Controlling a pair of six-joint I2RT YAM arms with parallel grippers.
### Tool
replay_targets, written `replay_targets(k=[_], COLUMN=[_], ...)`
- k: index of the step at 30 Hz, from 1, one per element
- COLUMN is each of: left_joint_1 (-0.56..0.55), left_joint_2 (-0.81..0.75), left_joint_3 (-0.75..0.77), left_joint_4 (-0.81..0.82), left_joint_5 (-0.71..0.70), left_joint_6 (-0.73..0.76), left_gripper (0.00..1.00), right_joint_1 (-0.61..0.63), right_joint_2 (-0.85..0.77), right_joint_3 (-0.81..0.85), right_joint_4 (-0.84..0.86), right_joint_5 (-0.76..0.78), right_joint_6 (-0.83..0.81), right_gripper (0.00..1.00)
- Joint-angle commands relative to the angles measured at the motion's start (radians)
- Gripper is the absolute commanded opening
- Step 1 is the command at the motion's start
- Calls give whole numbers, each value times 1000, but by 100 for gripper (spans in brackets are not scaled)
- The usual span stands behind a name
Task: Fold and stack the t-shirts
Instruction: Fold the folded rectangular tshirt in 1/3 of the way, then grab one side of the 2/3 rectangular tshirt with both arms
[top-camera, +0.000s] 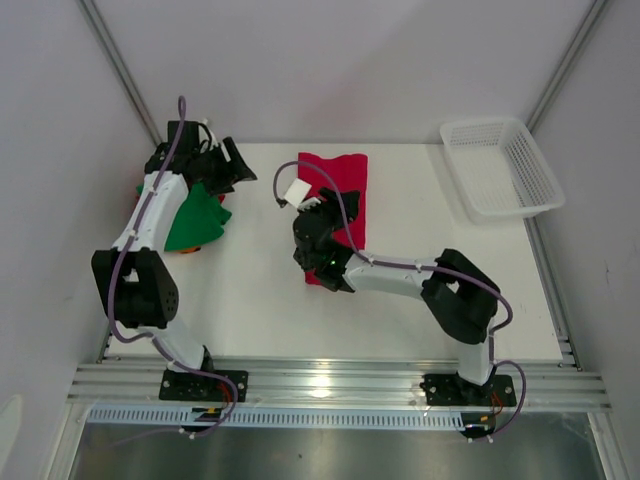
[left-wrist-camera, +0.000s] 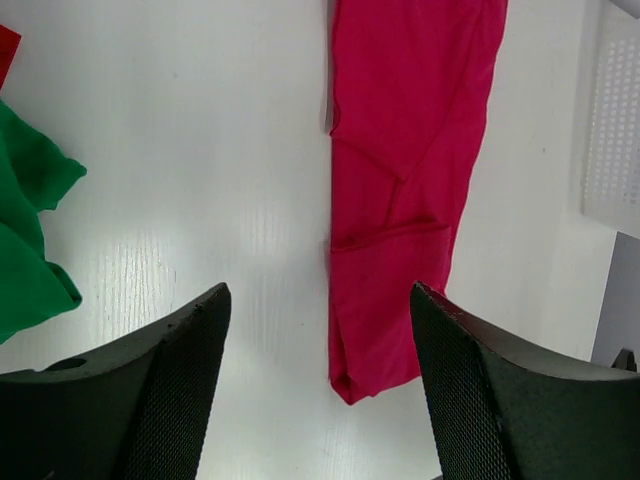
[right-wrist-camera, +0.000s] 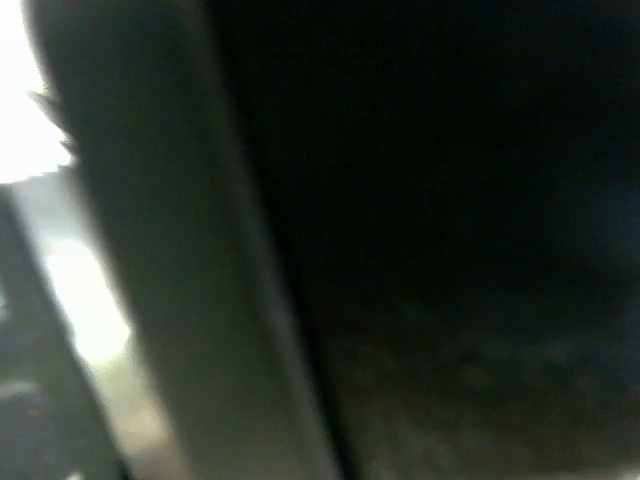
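Note:
A crimson-red t-shirt (top-camera: 345, 185) lies folded into a long strip in the middle of the table, and also shows in the left wrist view (left-wrist-camera: 405, 180). My right gripper (top-camera: 322, 262) is high over the strip's middle. Its wrist view is dark and blurred, so its jaws do not show. A green t-shirt (top-camera: 195, 220) lies crumpled at the left on an orange one (top-camera: 188, 248). The green one shows at the left edge of the left wrist view (left-wrist-camera: 25, 240). My left gripper (top-camera: 235, 165) hovers at the back left, open and empty (left-wrist-camera: 320, 400).
A white mesh basket (top-camera: 500, 168) stands at the back right corner, its edge in the left wrist view (left-wrist-camera: 612, 130). A red scrap of cloth (left-wrist-camera: 5, 50) shows beside the green shirt. Grey walls enclose the table on the left and back.

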Motion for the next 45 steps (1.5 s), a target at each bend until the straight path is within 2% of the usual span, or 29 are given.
replay_targets(k=[1,2,5,6,8,10,13,16,17,19,21,27,32,33,37,45], left_joint_1=[-10,-10,-10,-10,-10,-10,-10,-8,-7,-5,-5,-5,-7,-7,-7,-7], left_joint_2=[2,-14,-44,-48,-56,-71,-110,-165,-182,-244,-290,-397,-427,-433,-444,-453], left_joint_3=[29,19,-21,-21,-20,-21,-40,-84,-109,-158,-234,-359,-455,-463,-509,-502], left_joint_4=[-44,-37,-12,-14,-21,-30,-40,-32,-20,9,77,224,281,288,301,285], left_joint_5=[-14,-11,-8,-6,-6,-22,-77,-112,-118,-120,-99,41,109,116,123,112], left_joint_6=[26,23,23,23,29,42,77,94,92,83,72,19,-29,-37,-41,-38], left_gripper=[75,75,75,75,75,75,75,78,80,84,89,89,89,89,89,89], right_joint_1=[39,40,43,43,45,45,29,-52,-119,-193,-271,-340,-345,-345,-331,-304], right_joint_2=[-92,-101,-141,-152,-181,-206,-264,-359,-393,-520,-633,-704,-792,-795,-780,-674], right_joint_3=[93,113,155,167,181,181,173,153,111,34,-101,-279,-503,-573,-718,-792], right_joint_4=[-551,-715,-912,-948,-1046,-1075,-1138,-1245,-1279,-1246,-1192,-1174,-1023,-990,-798,-623], right_joint_5=[-27,-60,-122,-195,-260,-303,-333,-468,-520,-692,-783,-921,-1084,-1151,-1239,-1295], right_joint_6=[576,652,826,858,944,980,1059,1228,1279,1409,1484,1601,1777,1806,1942,2018], right_gripper=[56,56,56,56,56,57,64,69,69,68,68,68,69,69,69,69])
